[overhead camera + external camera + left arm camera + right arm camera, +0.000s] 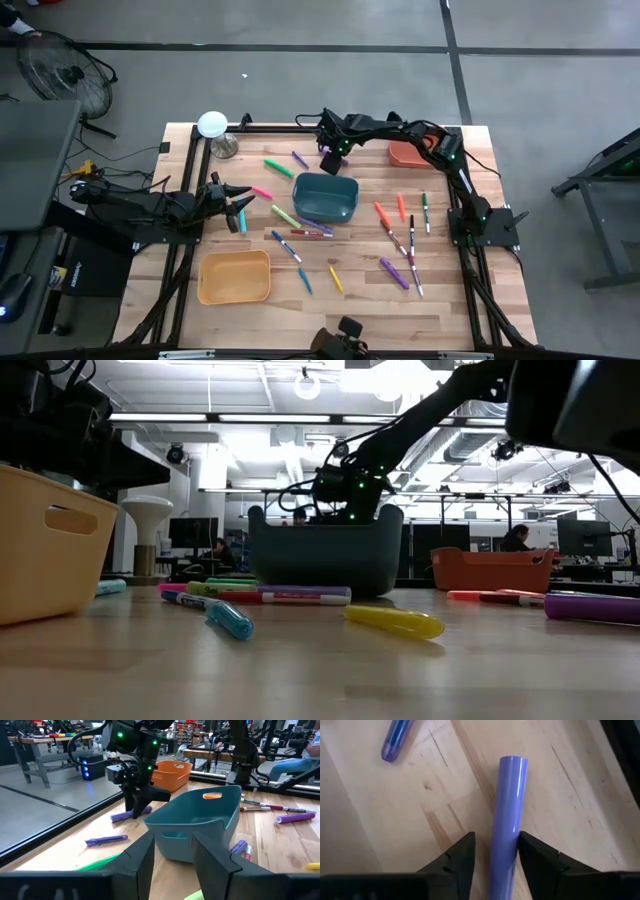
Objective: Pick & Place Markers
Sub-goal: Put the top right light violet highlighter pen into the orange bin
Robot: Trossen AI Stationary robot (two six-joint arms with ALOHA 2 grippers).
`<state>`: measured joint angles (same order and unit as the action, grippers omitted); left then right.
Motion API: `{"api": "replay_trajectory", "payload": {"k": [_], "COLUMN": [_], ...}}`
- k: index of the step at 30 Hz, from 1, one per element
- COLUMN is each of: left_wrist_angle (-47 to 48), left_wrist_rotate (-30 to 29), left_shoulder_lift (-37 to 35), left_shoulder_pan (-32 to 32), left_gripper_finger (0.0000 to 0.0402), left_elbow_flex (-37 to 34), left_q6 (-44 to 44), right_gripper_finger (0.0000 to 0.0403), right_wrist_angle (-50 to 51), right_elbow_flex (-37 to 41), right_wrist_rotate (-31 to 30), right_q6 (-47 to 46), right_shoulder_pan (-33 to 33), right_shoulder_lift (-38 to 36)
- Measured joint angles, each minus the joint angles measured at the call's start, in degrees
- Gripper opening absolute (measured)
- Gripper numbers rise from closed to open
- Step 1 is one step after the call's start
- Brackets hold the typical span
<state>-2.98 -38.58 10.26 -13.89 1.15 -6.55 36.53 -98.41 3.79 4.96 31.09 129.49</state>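
Observation:
Many coloured markers lie scattered flat on the wooden table (440,300) around a teal bin (325,197). My right gripper (496,845) is open at the far side of the teal bin, pointing down. Its fingers stand on either side of a purple marker (509,815) that lies flat on the table, also seen as the purple marker (131,813) in the left wrist view. A second purple marker (395,740) lies close by. My left gripper (172,857) is open and holds nothing; it waits at the table's left side (240,208), facing the teal bin (200,820). My right gripper comes from above with one finger (535,855) close against the purple marker's side (517,840) and the other finger (462,855) a little apart from it. The fingers lie across the marker. Whether either finger touches it, I cannot tell.
A yellow bin (235,277) stands near the left near corner and an orange bin (405,153) at the far right. A white lamp-like object (213,125) and a metal cup (225,148) stand at the far left. Several markers (400,245) lie right of the teal bin.

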Motion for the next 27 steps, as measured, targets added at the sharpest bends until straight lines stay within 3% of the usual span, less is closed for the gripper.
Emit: {"api": "replay_trajectory", "payload": {"k": [15,27], "left_wrist_angle": [0.0,0.1], "left_wrist_rotate": [0.0,0.0], "left_shoulder_lift": [0.0,0.0], "left_shoulder_pan": [0.0,0.0], "left_gripper_finger": [0.0127,0.0127], "left_elbow_flex": [0.0,0.0], "left_q6": [0.0,0.0], "right_gripper_finger": [0.0055,0.0049], "right_wrist_angle": [0.1,3.1], "right_elbow_flex": [0.0,-0.9], "right_wrist_rotate": [0.1,0.2], "right_q6": [-0.6,-0.4], "right_shoulder_pan": [0.0,0.0], "right_shoulder_lift": [0.0,-0.5]}}
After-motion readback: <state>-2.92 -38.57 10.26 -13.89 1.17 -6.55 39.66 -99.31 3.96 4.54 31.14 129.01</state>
